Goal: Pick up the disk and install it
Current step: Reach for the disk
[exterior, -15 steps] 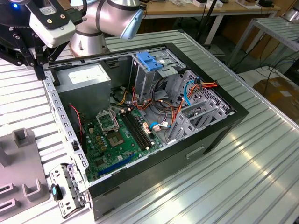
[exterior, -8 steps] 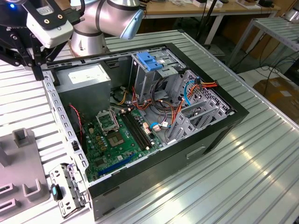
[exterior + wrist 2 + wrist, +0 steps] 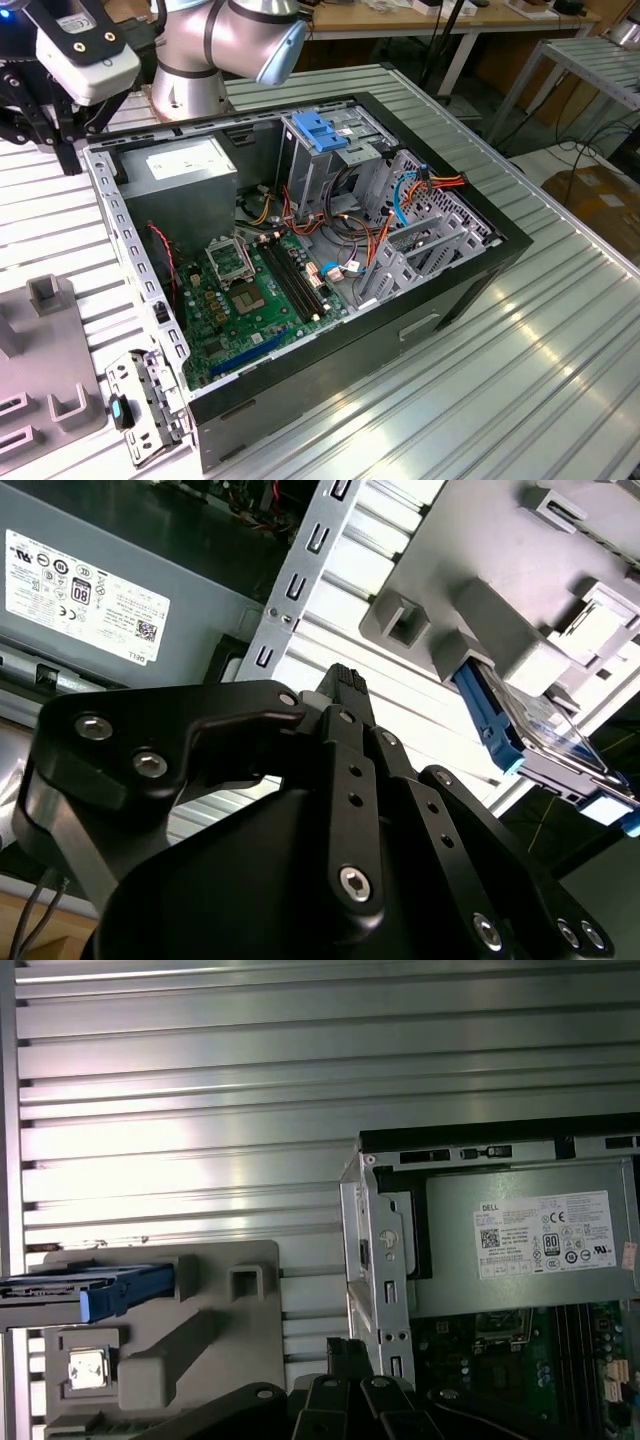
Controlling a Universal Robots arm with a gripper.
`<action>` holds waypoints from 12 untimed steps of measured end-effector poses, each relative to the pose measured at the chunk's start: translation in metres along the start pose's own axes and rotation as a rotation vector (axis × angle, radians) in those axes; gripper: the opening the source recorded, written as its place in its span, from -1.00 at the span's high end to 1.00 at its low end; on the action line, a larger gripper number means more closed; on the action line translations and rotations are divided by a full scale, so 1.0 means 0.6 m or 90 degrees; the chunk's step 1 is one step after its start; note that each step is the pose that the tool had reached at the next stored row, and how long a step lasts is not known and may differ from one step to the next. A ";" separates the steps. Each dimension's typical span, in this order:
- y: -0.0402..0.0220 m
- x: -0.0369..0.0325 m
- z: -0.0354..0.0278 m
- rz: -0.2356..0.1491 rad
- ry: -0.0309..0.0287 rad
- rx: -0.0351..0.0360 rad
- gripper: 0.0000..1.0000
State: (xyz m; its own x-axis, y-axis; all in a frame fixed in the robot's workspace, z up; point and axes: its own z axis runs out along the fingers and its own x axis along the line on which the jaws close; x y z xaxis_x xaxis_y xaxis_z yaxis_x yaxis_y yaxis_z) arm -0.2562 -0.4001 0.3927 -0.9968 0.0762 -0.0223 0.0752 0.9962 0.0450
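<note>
The disk [image 3: 85,1288] stands on edge in a grey holder [image 3: 200,1340] on the ribbed metal table, beside the open computer case [image 3: 330,250]. Its blue side rail and silver body [image 3: 545,735] show in both wrist views. My gripper [image 3: 342,675] hangs above the table between the holder and the case's corner, shut with nothing between its fingers. It is apart from the disk. In the exterior view, the gripper [image 3: 65,150] hangs at the upper left, past the case's rim. The first wrist view has its tips [image 3: 343,1345] near the case's metal corner.
Inside the case sit a grey power-supply box [image 3: 185,165], a green motherboard [image 3: 250,290] and a metal drive cage topped by a blue latch [image 3: 320,130], with coloured cables beside it. A loose metal bracket [image 3: 140,410] lies by the case's near corner.
</note>
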 end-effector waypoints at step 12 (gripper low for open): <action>-0.001 0.016 0.000 0.000 0.0000 0.0000 0.79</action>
State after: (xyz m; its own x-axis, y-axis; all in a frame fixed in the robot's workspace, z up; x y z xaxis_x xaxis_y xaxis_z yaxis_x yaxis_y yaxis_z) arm -0.2655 -0.4001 0.3927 -0.9968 0.0763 -0.0223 0.0752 0.9962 0.0450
